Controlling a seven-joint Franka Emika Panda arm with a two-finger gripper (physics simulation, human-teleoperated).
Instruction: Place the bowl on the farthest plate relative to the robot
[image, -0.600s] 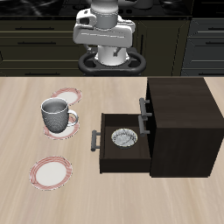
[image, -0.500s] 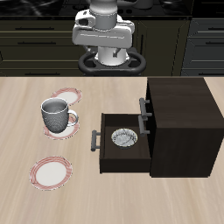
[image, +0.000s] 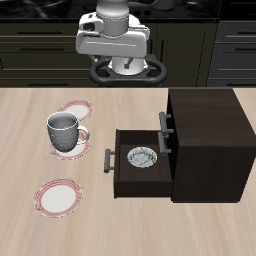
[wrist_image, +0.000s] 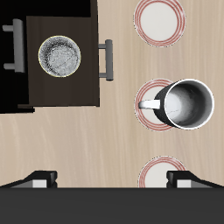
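Exterior view: the bowl (image: 143, 157), speckled dark inside, sits in the pulled-out drawer (image: 124, 181) of a dark wooden cabinet (image: 206, 125) on the pale wood table (image: 30, 160). Three pink-rimmed plates stand in a line well apart from the drawer's handle side. The plate (image: 59, 196) nearest the table's front edge lies bare; the middle plate (image: 80, 134) carries a grey ribbed mug (image: 63, 130); the back plate (image: 74, 107) lies just behind it. High above the table's back edge hangs the gripper (image: 126, 70), nothing between its fingers, which stand spread wide apart. Seen from the wrist, the bowl (wrist_image: 59, 56) rests centred in the open drawer, and both fingertips (wrist_image: 42, 179) show apart at the frame's edge.
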